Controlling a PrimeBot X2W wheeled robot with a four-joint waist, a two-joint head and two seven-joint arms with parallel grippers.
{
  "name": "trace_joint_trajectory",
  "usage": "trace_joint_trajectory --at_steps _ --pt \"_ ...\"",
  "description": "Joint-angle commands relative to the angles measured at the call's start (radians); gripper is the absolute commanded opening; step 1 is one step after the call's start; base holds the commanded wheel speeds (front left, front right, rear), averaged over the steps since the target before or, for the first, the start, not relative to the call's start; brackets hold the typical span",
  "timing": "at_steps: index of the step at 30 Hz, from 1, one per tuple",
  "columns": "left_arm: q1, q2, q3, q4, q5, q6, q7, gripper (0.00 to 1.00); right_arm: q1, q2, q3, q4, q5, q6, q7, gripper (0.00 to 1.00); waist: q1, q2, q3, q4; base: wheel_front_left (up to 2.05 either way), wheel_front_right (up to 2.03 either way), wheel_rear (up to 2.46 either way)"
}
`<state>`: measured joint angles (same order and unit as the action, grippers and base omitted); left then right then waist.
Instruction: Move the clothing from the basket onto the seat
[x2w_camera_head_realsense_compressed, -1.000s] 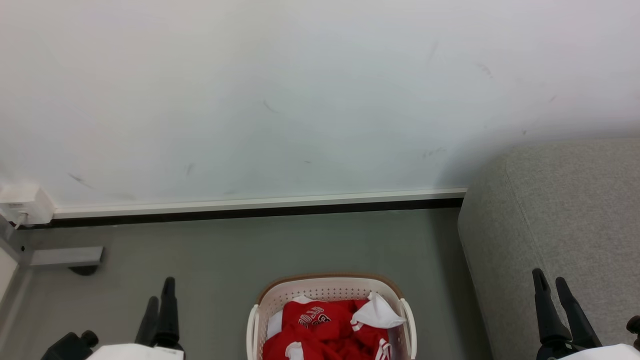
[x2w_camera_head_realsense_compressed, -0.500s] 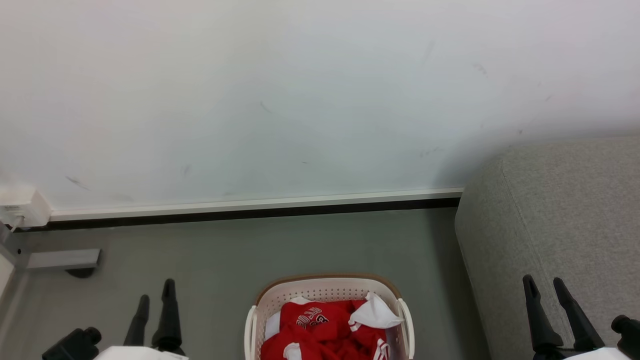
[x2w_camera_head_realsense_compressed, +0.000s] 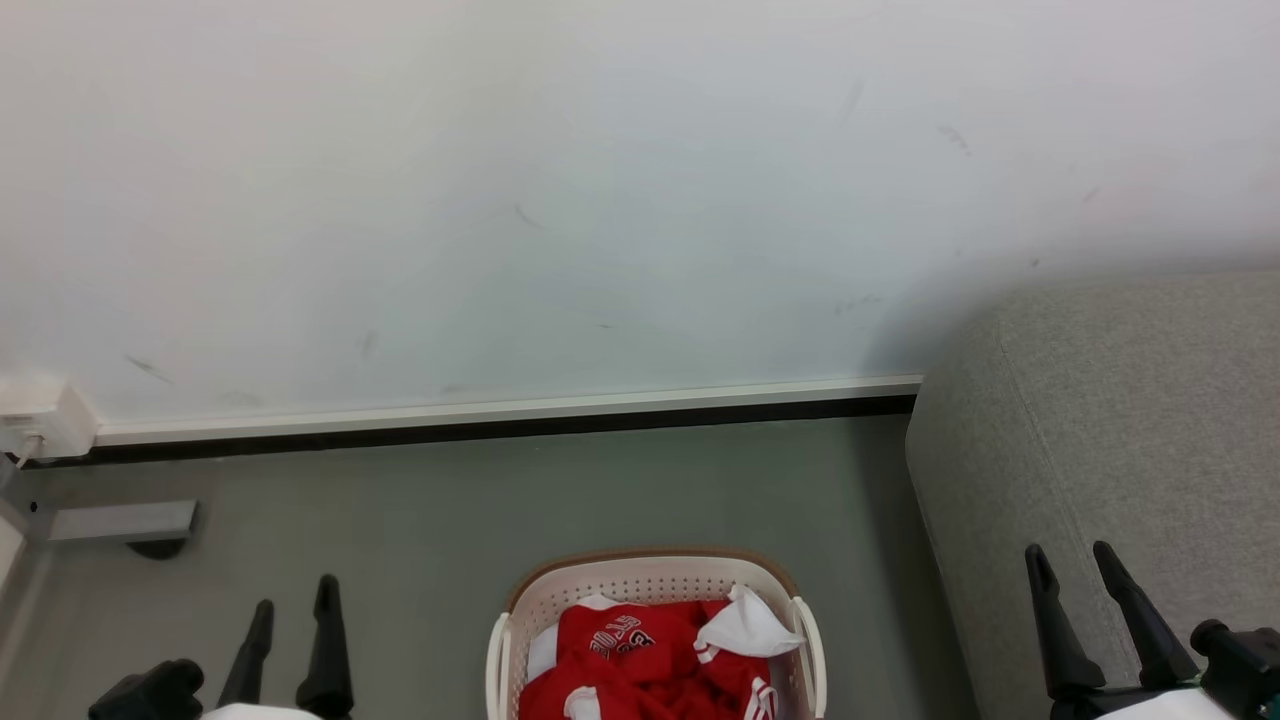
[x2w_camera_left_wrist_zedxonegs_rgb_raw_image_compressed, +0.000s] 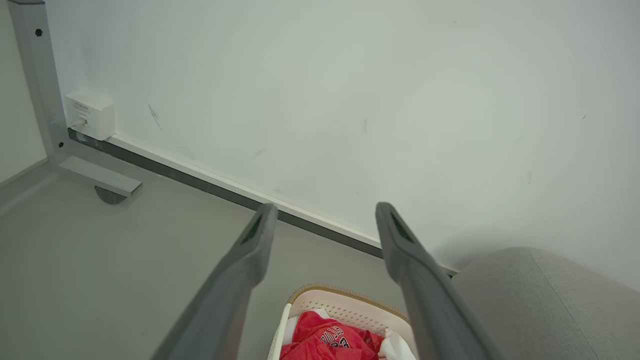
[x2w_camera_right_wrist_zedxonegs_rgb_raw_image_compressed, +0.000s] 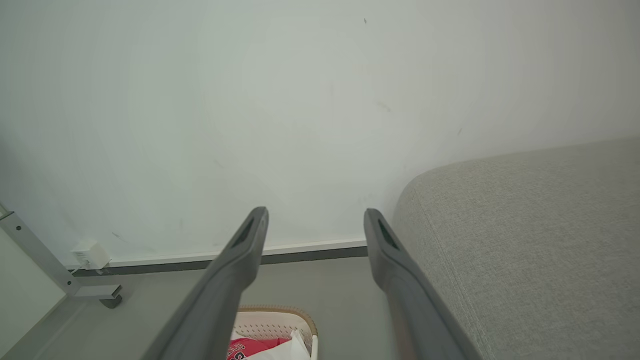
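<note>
— Clothing (x2w_camera_head_realsense_compressed: 650, 660): where does it lie?

— In the basket (x2w_camera_head_realsense_compressed: 640, 585), at the bottom middle of the head view. Red garments with white trim are heaped inside, one showing dark lettering. A white piece (x2w_camera_head_realsense_compressed: 745, 630) lies over the heap on the side nearer the seat (x2w_camera_head_realsense_compressed: 1120, 420).

— And the basket itself?

— It stands on the grey floor (x2w_camera_head_realsense_compressed: 500, 500), near the seat's rounded end, with the white wall (x2w_camera_head_realsense_compressed: 600, 200) beyond it.

— How do the fingers stand to it?

— The left fingers (x2w_camera_head_realsense_compressed: 325, 630) rise at the lower left over bare floor, well apart from the basket. The right fingers (x2w_camera_head_realsense_compressed: 1055, 620) rise at the lower right, seen against the seat's grey fabric. The clothing lies between the two pairs, and neither touches it.

— Spread or closed?

— Both pairs are spread wide with nothing between them. In the left wrist view the gap frames wall and floor, and the basket's far rim and the red cloth show low down between the fingers. In the right wrist view the basket sits at the bottom edge, by the left-hand finger, and the seat is off to the right.
</note>
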<state>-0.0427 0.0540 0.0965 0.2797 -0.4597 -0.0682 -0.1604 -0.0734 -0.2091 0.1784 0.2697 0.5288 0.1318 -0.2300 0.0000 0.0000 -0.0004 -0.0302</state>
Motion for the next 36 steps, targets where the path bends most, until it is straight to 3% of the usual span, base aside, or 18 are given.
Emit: trace_joint_trajectory --at_steps 1,36 --pt "-0.001 0.014 0.006 -0.001 0.031 0.001 -0.012 1.0 -0.019 0.003 -0.005 -0.007 -0.028 -0.001 -0.008 1.0 0.0 0.0 0.0 0.0 0.0 0.0 0.0" --pt "0.023 0.01 0.026 0.045 0.339 -0.019 -0.085 1.0 0.007 0.067 -0.03 0.038 -0.297 -0.002 -0.028 1.0 0.0 0.0 -0.002 0.001 0.0 0.0 0.0"
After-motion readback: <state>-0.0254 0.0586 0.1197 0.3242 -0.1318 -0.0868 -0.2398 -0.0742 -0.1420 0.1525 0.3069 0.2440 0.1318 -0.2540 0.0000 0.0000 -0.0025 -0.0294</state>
